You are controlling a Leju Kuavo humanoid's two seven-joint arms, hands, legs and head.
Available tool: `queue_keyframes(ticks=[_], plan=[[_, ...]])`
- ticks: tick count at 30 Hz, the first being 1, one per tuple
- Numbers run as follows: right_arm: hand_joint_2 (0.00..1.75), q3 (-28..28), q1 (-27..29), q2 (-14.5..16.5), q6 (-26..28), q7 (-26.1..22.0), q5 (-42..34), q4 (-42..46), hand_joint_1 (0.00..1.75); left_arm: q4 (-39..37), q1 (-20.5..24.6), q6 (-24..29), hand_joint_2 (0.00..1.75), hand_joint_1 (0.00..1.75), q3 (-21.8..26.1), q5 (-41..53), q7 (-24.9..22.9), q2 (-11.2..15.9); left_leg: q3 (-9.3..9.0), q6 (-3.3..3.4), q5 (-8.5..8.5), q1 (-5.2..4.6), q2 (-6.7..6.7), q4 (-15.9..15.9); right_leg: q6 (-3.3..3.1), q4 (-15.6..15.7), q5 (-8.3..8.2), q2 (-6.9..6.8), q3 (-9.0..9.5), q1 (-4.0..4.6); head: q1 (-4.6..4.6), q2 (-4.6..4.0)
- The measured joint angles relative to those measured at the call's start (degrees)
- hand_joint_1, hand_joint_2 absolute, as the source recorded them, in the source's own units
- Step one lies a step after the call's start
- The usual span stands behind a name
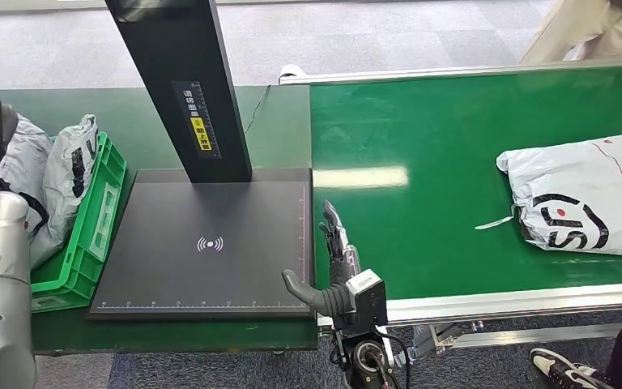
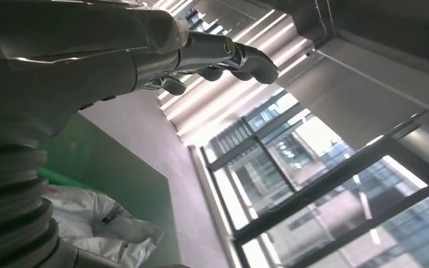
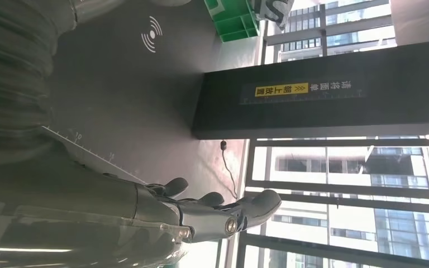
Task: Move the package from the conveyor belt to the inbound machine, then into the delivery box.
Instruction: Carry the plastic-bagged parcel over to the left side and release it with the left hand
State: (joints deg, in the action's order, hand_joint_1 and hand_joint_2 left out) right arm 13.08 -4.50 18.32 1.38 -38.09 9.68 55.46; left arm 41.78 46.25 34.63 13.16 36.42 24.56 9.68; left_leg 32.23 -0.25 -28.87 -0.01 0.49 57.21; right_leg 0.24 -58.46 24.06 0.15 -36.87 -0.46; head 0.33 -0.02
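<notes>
The package (image 1: pixel 585 196) is a white plastic bag with black and red print. It lies flat on the green belt (image 1: pixel 421 146), far over on the right side, with a thin white strip sticking out of it toward the middle of the belt. No hand touches it.

The right hand (image 1: pixel 336 267) is at the near edge of the belt, just beside the black pad (image 1: pixel 210 243), and well apart from the package. Its fingers (image 1: pixel 332 227) point straight ahead, its thumb sticks out toward the pad, and it holds nothing. The right wrist view shows the same thing, the fingers (image 3: pixel 223 209) stretched out with nothing in them.

The left hand (image 2: pixel 201 56) has its fingers a bit curled but apart, and there is nothing in it. The silver left arm (image 1: pixel 0 275) comes up at the left edge.

The black pad has a small white wave sign in its middle, and a black post (image 1: pixel 182 81) with a yellow label stands at its back. The pad sits on a green tabletop (image 1: pixel 113 105). To the left of the pad is a green box (image 1: pixel 89 219) with white bags (image 1: pixel 65 170) inside.

A person's legs (image 1: pixel 583 28) are behind the belt, and a shoe (image 1: pixel 563 371) is near its front corner.
</notes>
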Motion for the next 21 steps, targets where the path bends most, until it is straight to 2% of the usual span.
queue_keyframes(ticks=[3,5,7,10,12,14,16,21], plan=[[1.75,-0.71,0.59,0.01,0.73,-0.04,-0.13,0.74,0.0,17.53,-16.16,-0.23,1.75,0.0,-2.35,-12.3,6.55,-3.9,-0.22,0.08,-0.23,-0.14,0.32,-0.02,0.14,0.01,0.16,0.36,0.08,-0.12,-0.03,0.0],[1.75,-1.2,1.05,0.01,1.28,-0.15,-0.38,1.32,0.0,27.29,-25.96,-1.26,1.75,0.0,-5.86,-16.33,8.67,-6.66,-0.18,0.18,-0.31,-0.15,0.31,-0.01,0.23,0.04,0.25,0.38,0.09,-0.12,0.03,0.0],[1.75,-1.83,1.87,0.01,1.9,-0.3,-0.71,2.43,0.0,35.03,-34.31,-5.35,1.75,0.0,-9.8,-18.75,8.88,-8.98,-0.19,0.31,-0.43,-0.2,0.29,-0.01,0.32,0.08,0.31,0.37,0.12,-0.2,0.0,0.0],[1.75,-3.36,3.71,-0.13,2.36,-0.22,-0.63,5.33,0.0,42.58,-44.46,-14.96,1.75,0.0,-16.11,-21.22,8.2,-12.44,-0.23,0.45,-0.55,-0.29,0.14,-0.01,0.54,0.1,0.45,0.24,0.23,-0.29,0.0,0.01],[1.75,-4.17,4.75,-0.19,2.35,0.02,-0.23,7.35,0.0,44.47,-49.02,-19.97,1.75,0.0,-19.57,-22.08,7.88,-14.51,-0.22,0.48,-0.57,-0.3,0.05,-0.01,0.57,0.1,0.47,0.16,0.28,-0.31,0.01,0.01],[1.75,-4.82,5.52,-0.2,2.29,0.17,0.06,9.0,0.0,45.37,-51.85,-22.5,1.75,0.0,-21.52,-22.62,7.97,-16.0,-0.23,0.5,-0.58,-0.31,0.03,-0.01,0.57,0.11,0.46,0.15,0.29,-0.32,0.0,0.01],[1.75,-5.27,5.98,-0.21,2.22,0.23,0.31,10.03,0.0,45.96,-53.39,-24.93,1.75,0.0,-22.27,-23.46,7.64,-17.01,-0.25,0.5,-0.58,-0.31,-0.04,-0.01,0.57,0.11,0.46,0.12,0.31,-0.31,-0.01,0.01],[1.75,-5.43,6.78,-0.22,2.5,0.51,1.99,12.48,0.0,45.73,-55.65,-35.45,1.75,0.0,-22.65,-23.15,6.54,-20.01,-0.28,0.5,-0.55,-0.3,-0.09,-0.02,0.56,0.08,0.46,0.07,0.35,-0.29,-0.01,0.0]])
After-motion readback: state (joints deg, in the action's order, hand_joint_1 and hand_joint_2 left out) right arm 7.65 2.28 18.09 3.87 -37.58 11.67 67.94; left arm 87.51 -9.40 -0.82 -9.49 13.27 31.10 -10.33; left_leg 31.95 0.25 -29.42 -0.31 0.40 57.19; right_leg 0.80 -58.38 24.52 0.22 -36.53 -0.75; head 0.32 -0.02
